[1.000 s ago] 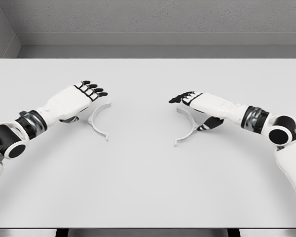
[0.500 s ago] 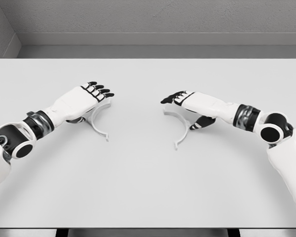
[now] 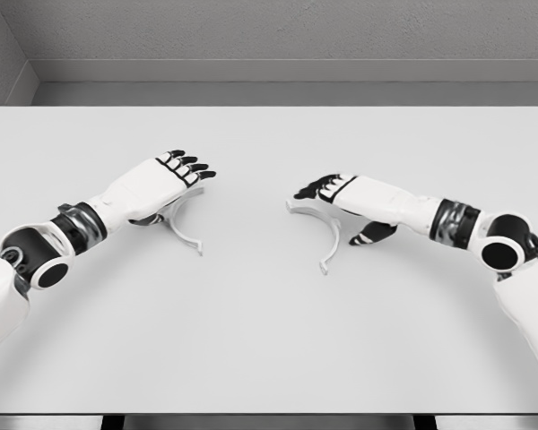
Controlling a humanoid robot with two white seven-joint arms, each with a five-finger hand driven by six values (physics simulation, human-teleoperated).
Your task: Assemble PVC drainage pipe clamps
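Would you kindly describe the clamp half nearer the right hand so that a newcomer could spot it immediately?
Start at the white table and find the right hand, right of centre. Under and just in front of it lies the right clamp half, a thin white arc. Unlike the left clamp half by the left hand, it bows toward the right.

Both arms are showing smooth white shells over the forearms. Left hand (image 3: 161, 184): white back, black fingertips, black lines marking the knuckle joints. Right hand (image 3: 341, 190): same white casing, black fingertips, dark thumb. Each wrist is wearing a banded grey-and-black metallic cuff. Nearer the table (image 3: 269, 340) edges, each elbow is presenting a round black joint cap ringed in white.
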